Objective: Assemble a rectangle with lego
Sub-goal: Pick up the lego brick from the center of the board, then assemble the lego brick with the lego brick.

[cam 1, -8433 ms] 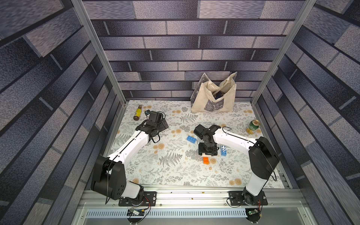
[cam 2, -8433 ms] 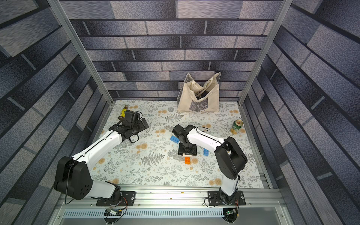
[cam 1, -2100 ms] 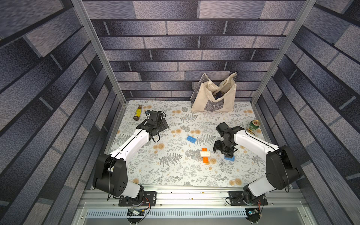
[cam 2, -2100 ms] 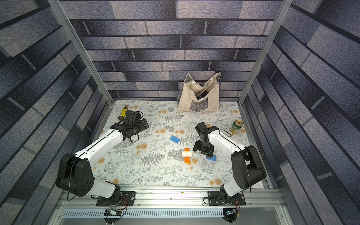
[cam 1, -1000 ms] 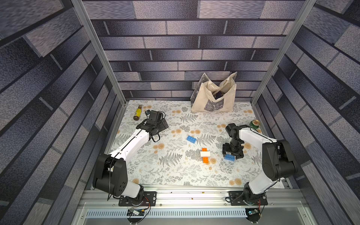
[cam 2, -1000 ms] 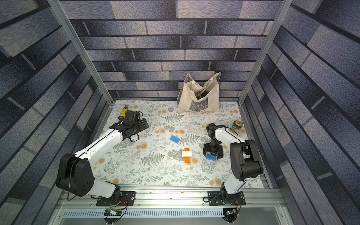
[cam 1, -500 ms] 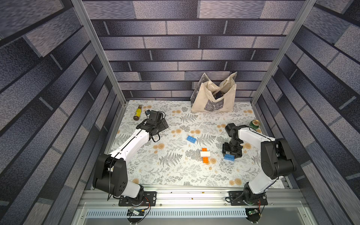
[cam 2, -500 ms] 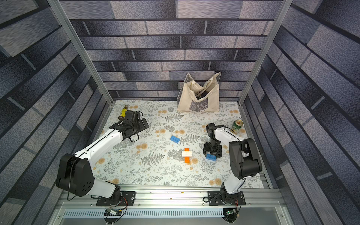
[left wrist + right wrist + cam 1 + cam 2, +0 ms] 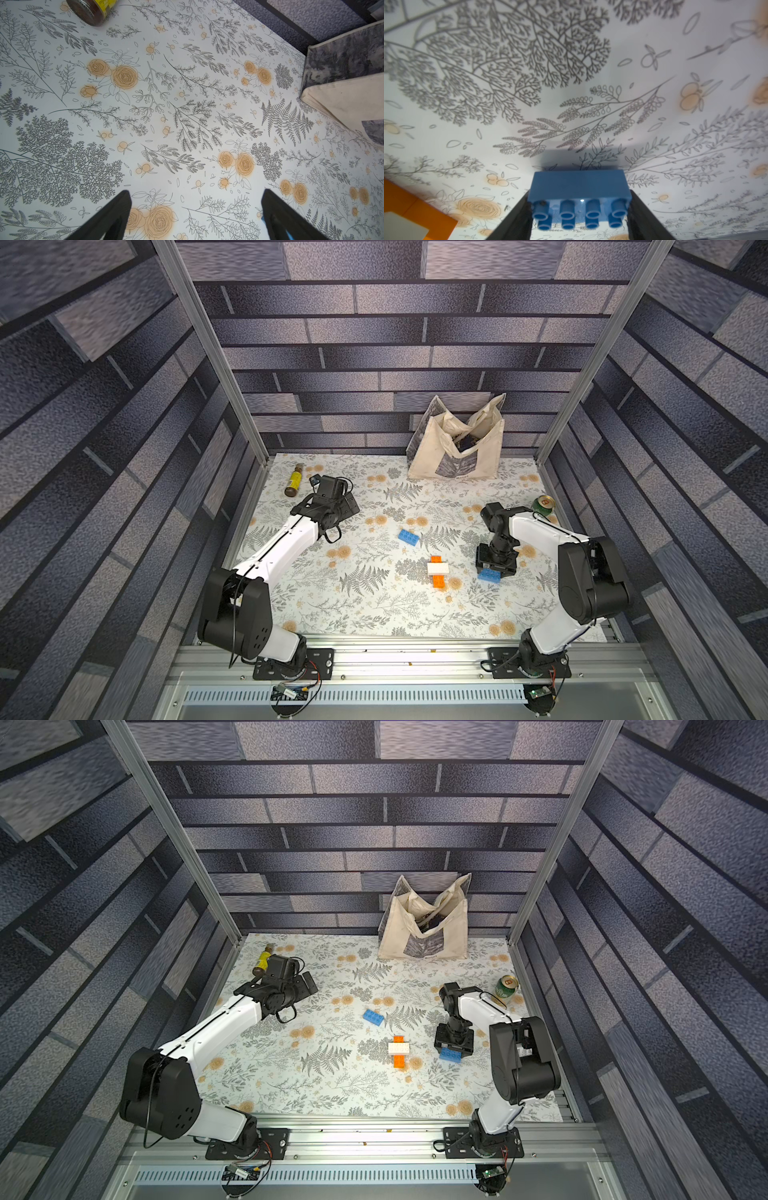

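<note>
Blue plastic is sitting between the jaws of the right gripper [image 9: 580, 216]: in the right wrist view both fingers are pressing against the short ends of a blue brick [image 9: 579, 187], studs facing the camera, so the jaws are pinching it endwise. In both top views this brick [image 9: 489, 575] is lying at table level. Whether it is clear of the flowered table [image 9: 374, 605] cannot be told. The part-built block is lying just beside it, toward the centre: a white brick [image 9: 438, 568] is sitting crosswise on the orange bricks [image 9: 437, 581], whose ends are showing at either side. The second blue brick [image 9: 409, 537] is lying loose, apart from the block. The left gripper [image 9: 196, 192] is hanging near the bottle [image 9: 294, 485] with its jaws spread wide and holding nothing. The cloth bag [image 9: 457, 452] and green can [image 9: 543, 504] are standing well clear. Judged step: picking up the first blue brick for the top course. The next move is calling for a lift, a short carry to the block, squaring the brick against the white one over the bare orange studs, then a firm press down. The unsupported block may slide under that press.
</note>
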Robot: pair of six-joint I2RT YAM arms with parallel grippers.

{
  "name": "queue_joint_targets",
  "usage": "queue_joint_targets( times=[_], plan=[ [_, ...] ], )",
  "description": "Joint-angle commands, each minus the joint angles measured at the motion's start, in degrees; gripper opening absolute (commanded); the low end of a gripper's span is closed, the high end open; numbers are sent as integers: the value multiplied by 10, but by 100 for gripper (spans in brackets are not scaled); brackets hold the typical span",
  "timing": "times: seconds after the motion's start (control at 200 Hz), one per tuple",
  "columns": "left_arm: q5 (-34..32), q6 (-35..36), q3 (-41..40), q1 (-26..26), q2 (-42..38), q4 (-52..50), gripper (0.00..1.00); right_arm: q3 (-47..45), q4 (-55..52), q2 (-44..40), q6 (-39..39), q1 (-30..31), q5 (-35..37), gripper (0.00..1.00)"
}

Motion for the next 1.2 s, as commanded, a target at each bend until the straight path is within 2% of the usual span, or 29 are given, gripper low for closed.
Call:
queue_joint_targets(
  times=[0.0,0.115,0.271,0.461,0.576,0.862,1.197],
  plan=[
    [-9,6,1,4,-16,-8,100,50,-45,-50,28,2,16,31],
    [-9,6,2,4,-15,-5,100,109,-86,-62,59,34,41,29],
    [-8,4,0,4,-12,1,100,180,-108,-39,117,110,60,23],
    [-2,4,-2,4,-7,6,100,268,-95,36,148,203,66,22],
    [-1,4,0,4,-4,8,100,302,-89,89,145,237,64,22],
    [0,3,0,6,-3,7,100,283,-46,138,120,261,42,21],
    [2,1,-3,6,-3,6,100,264,-46,149,109,263,18,22]
  ],
)
